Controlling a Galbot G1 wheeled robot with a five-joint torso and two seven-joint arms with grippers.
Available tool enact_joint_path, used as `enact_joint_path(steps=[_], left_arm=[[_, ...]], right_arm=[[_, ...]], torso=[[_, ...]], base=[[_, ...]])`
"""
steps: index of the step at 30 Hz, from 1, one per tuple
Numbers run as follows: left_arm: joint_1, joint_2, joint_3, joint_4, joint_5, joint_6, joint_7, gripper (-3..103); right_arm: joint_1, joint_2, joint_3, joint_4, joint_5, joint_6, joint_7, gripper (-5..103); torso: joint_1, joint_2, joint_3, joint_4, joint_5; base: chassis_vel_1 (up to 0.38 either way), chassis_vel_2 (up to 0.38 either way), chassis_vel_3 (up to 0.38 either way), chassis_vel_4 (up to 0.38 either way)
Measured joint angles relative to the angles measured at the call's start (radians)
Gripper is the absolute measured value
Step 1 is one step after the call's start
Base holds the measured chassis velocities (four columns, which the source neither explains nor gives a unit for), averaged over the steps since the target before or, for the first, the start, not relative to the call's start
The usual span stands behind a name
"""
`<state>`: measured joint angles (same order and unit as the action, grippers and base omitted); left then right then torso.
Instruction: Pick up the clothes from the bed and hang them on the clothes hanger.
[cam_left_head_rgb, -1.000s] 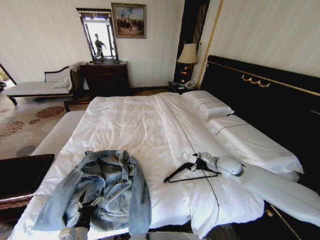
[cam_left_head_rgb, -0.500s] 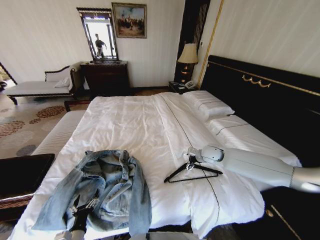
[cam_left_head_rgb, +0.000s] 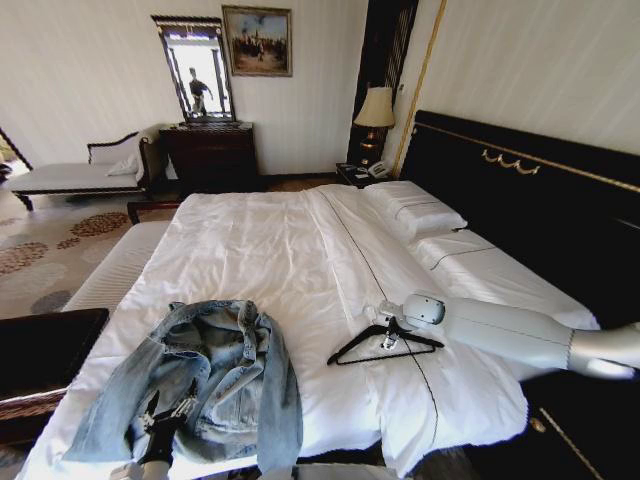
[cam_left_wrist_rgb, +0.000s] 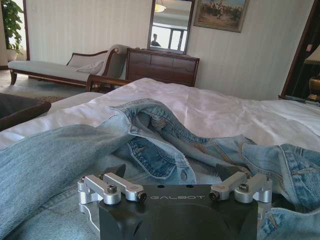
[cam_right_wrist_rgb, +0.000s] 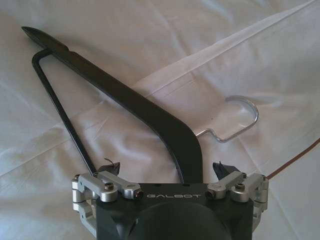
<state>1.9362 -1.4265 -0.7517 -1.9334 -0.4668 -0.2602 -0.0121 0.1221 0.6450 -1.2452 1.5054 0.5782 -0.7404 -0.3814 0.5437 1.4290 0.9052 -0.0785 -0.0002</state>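
The clothes, a light-blue denim jacket (cam_left_head_rgb: 205, 375), lie crumpled at the near left corner of the bed (cam_left_head_rgb: 270, 245). My left gripper (cam_left_head_rgb: 165, 415) is low over the jacket's near edge; in the left wrist view the left gripper (cam_left_wrist_rgb: 172, 172) is open with denim folds (cam_left_wrist_rgb: 160, 145) just ahead of it. To the right on the white duvet lies the black clothes hanger (cam_left_head_rgb: 360, 350) with its silver hook (cam_right_wrist_rgb: 240, 120). My right gripper (cam_left_head_rgb: 388, 338) is down on it. In the right wrist view the right gripper (cam_right_wrist_rgb: 167, 167) is open, with its fingers on either side of the clothes hanger's neck (cam_right_wrist_rgb: 185, 142).
White pillows (cam_left_head_rgb: 415, 215) rest against the tall black headboard (cam_left_head_rgb: 520, 190) on the right. A dark bench (cam_left_head_rgb: 45, 350) stands at the bed's near left. Farther back are a chaise longue (cam_left_head_rgb: 75, 175), a dark dresser (cam_left_head_rgb: 210, 155) and a lamp (cam_left_head_rgb: 376, 108).
My right arm has stretched out and lowered its gripper onto the hanger's neck. My left gripper has sunk a little toward the jacket's near edge. The jacket and hanger lie where they were.
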Motion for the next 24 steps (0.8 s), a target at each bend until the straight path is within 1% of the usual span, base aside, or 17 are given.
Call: enact_joint_path(steps=[6, 9, 12, 15, 19, 24], left_arm=[[0.015, -0.004, 0.0, 0.013, 0.002, -0.024, 0.0, 100], [0.021, -0.004, -0.004, 0.014, 0.003, -0.033, 0.0, 100], [0.025, -0.005, -0.009, 0.013, 0.003, -0.037, 0.0, 100], [0.024, -0.004, -0.015, 0.011, -0.006, -0.04, 0.0, 101], [0.021, -0.004, -0.017, 0.004, -0.016, -0.04, 0.0, 100], [0.021, -0.008, -0.019, 0.0, -0.017, -0.039, 0.0, 100]], right_arm=[[0.013, 0.052, -0.029, -0.066, 0.0, 0.002, 0.0, 100], [0.018, 0.064, -0.035, -0.086, 0.002, 0.002, 0.0, 100], [0.019, 0.07, -0.037, -0.098, 0.006, 0.002, 0.0, 100], [0.017, 0.097, -0.035, -0.113, 0.03, 0.003, 0.0, 100], [0.012, 0.116, -0.038, -0.13, 0.03, 0.004, 0.0, 100], [0.018, 0.12, -0.054, -0.155, 0.023, 0.004, -0.004, 100]], torso=[[0.0, 0.0, 0.0, 0.0002, 0.0002], [0.0, 0.0, 0.0, 0.0, 0.0002], [0.0, 0.0, 0.0, 0.0, 0.0001], [0.0, 0.0, 0.0, -0.0001, 0.0002], [0.0, 0.0, 0.0, 0.0002, 0.0003], [0.0, 0.0, 0.0, -0.0001, 0.0001]], base=[[0.0, 0.0, 0.0, 0.0], [0.0, 0.0, 0.0, 0.0], [0.0, 0.0, 0.0, 0.0], [0.0, 0.0, 0.0, 0.0], [0.0, 0.0, 0.0, 0.0], [0.0, 0.0, 0.0, 0.0]])
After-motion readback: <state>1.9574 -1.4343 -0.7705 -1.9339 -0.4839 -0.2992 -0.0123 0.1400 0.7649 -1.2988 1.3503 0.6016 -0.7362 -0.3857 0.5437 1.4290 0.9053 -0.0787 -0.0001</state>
